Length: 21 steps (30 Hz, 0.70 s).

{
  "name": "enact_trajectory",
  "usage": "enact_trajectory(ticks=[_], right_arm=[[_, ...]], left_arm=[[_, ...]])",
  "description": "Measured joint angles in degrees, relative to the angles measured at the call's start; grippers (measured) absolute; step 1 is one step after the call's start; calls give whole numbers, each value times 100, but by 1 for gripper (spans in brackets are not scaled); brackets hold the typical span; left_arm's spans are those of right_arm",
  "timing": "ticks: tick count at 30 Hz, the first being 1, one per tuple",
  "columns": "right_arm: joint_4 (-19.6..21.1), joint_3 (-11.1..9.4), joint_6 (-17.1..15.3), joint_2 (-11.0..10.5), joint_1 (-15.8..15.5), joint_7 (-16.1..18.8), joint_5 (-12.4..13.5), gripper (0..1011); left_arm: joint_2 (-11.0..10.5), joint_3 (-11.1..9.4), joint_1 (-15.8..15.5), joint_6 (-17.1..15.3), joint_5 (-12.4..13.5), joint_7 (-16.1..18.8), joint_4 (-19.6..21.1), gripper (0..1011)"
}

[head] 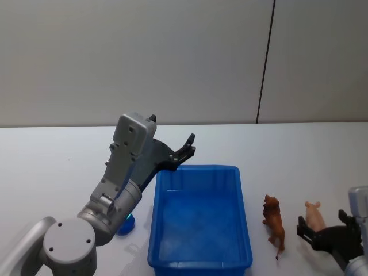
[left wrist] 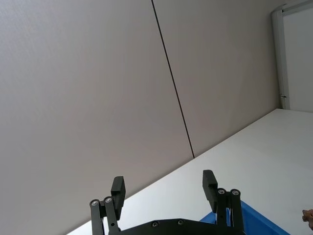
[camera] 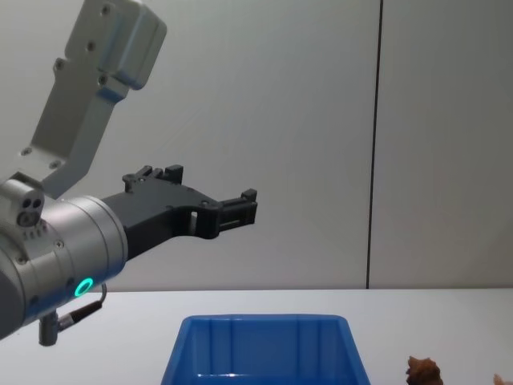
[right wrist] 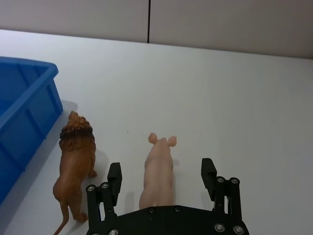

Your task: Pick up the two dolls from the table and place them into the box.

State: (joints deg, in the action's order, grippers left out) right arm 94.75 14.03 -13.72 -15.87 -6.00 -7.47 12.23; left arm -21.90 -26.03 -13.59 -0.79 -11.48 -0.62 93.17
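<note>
**Both dolls on the bench, right end effector straddling the pink one**

The box (head: pixel 198 168) sits on the white bench (right wrist: pixel 234 98). The two dolls stand outside it, on its right side. The reddish-brown doll (head: pixel 274 221), shaped like a lion, is upright just beside the box's right wall without touching it. The pale pink doll (head: pixel 314 215), shaped like a pig, is one place farther from the box, just beside the lion and apart from it. Both face away from the robot.

The right end effector (right wrist: pixel 162 167) is low over the bench on the same side of the box. Its fingers are spread wide, one on each flank of the pink doll's hindquarters, with a gap showing on both sides.

The left end effector (left wrist: pixel 164 182) is raised above the box's far left corner. It is spread, grips nothing and points toward the grey wall panels (left wrist: pixel 98 98).
</note>
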Motion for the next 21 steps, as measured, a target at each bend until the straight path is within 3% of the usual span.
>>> enact_trajectory(ticks=[6,15,21], right_arm=[[-183,-10,29,20,7,105,30,942],[-345,-24,73,33,-26,121,9,705],[-386,-31,168,32,-59,151,-56,479]], left_arm=[[0,0,0,0,0,0,0,1001],[0,0,0,0,0,0,0,1001],[0,0,0,0,0,0,0,1001]])
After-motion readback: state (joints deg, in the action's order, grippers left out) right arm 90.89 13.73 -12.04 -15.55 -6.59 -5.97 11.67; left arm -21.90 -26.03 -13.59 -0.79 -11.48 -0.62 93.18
